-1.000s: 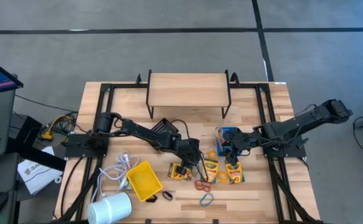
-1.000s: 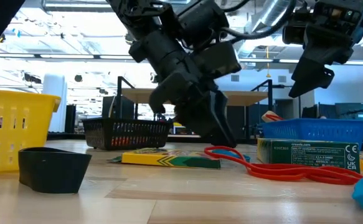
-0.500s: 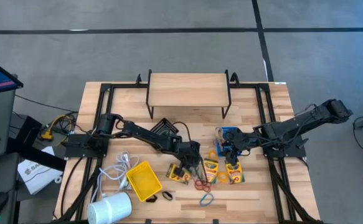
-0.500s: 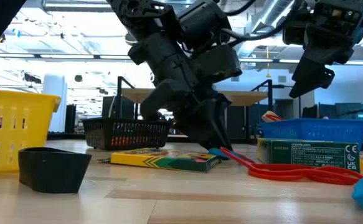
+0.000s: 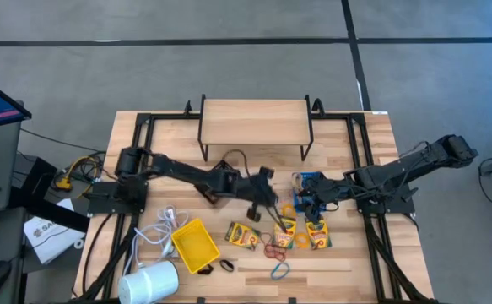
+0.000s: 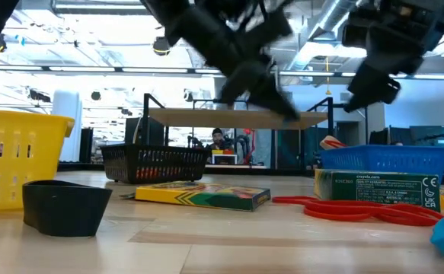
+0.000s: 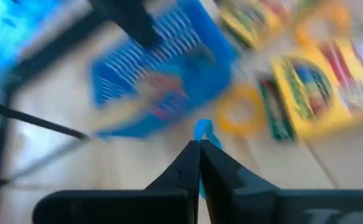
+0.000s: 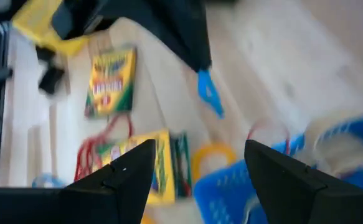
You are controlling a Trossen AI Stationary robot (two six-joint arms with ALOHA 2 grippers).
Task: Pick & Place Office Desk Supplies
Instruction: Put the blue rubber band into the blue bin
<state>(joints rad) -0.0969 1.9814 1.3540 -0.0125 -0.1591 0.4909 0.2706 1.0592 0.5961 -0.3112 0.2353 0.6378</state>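
The left end effector (image 7: 200, 149) is raised above the middle of the desk (image 5: 347, 262), its two fingers pressed together on a blue rubber band (image 7: 203, 134) that hangs from the tips; the right wrist view confirms the blue band (image 8: 208, 93) dangling beneath the dark fingertips. In the high view this left end effector (image 5: 273, 205) sits just beside the blue bin (image 5: 311, 187). The right end effector (image 8: 197, 180) has its fingers spread apart and holds nothing; it hovers over the blue bin, near the crayon boxes. The supplies are varied: a yellow-and-green crayon box (image 5: 245, 234) lies flat and alone toward the desk centre, two more crayon boxes (image 5: 286, 233) lie side by side near the blue bin, a red rubber band (image 5: 273, 250) lies between the lone box and that pair, a yellow rubber band ring (image 8: 211, 160) lies beside the bin, and another blue band (image 5: 279, 271) lies near the desk's front edge. A yellow bin (image 5: 195, 245) stands toward the left front with a small dark clip (image 5: 227, 265) near it, and a black bin (image 5: 224, 172) is partly hidden by the left arm. The low view alone shows that the single crayon box (image 6: 202, 195) rests flat on the desk, that the red band (image 6: 351, 209) lies looped on the surface, and that both arms are well off the desk; the high view alone shows the full layout.
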